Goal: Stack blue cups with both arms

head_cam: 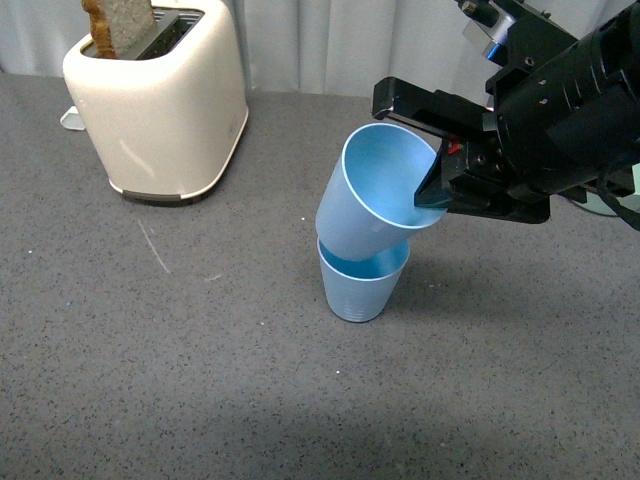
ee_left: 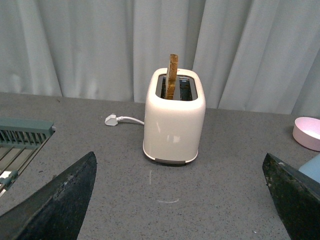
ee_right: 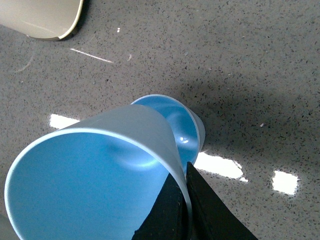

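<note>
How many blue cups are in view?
2. One blue cup stands upright on the table; the other, tilted, base in its mouth, is pinched at the rim by the right gripper.

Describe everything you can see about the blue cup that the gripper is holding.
The held cup is light blue, matte plastic by its look, tapered, handleless, empty, with a thin paler rim. It is tilted, its mouth toward the right gripper, which pinches its rim. Its base rests in the mouth of the upright lower cup, not fully nested.
</note>
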{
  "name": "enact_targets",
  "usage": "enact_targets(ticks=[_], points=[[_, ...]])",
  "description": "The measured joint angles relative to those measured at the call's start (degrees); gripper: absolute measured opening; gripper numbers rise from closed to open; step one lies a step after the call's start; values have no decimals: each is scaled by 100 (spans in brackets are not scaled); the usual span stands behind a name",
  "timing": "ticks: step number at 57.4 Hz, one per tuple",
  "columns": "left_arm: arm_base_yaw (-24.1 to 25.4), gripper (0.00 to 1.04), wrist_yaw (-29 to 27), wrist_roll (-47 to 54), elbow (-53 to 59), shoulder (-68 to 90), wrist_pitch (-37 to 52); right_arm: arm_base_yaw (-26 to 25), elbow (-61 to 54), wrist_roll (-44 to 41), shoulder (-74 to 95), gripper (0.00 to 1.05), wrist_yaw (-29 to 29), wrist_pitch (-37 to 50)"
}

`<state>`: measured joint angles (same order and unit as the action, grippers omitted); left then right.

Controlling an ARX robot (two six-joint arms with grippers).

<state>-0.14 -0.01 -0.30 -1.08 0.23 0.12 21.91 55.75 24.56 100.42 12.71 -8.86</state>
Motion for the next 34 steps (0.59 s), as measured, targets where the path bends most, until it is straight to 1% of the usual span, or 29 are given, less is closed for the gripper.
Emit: enact_targets(ticks=[5, 7, 10, 11, 14, 15, 19, 23, 30, 32, 33, 34], points=[[0, 98, 2, 0, 0, 0, 0, 33, 33, 4, 26, 2, -81, 0], [0, 98, 2, 0, 0, 0, 0, 35, 39, 4, 28, 7, -138, 2], [0, 98, 2, 0, 0, 0, 0, 20, 39, 33, 28, 15, -197, 46], [0, 98, 2, 2, 0, 0, 0, 2, 39, 35, 17, 21, -208, 57], [0, 98, 2, 0, 0, 0, 0, -50, 20, 63, -48, 31, -229, 70], [0, 98, 0, 0, 0, 0, 0, -76, -13, 76, -114, 37, -234, 96], [0, 98, 2, 0, 0, 0, 0, -127, -136, 15, -382, 51, -387, 195], [0, 98, 2, 0, 0, 0, 0, -168, -219, -111, -632, 62, -651, 236], [0, 98, 0, 0, 0, 0, 0, -208, -262, -236, -846, 79, -804, 256], [0, 98, 2, 0, 0, 0, 0, -175, -483, -402, -828, 77, -1268, 911], [0, 98, 0, 0, 0, 0, 0, -162, -732, -667, -828, 74, -1666, 1574], [0, 98, 0, 0, 0, 0, 0, -162, -861, -782, -828, 72, -1860, 1910]])
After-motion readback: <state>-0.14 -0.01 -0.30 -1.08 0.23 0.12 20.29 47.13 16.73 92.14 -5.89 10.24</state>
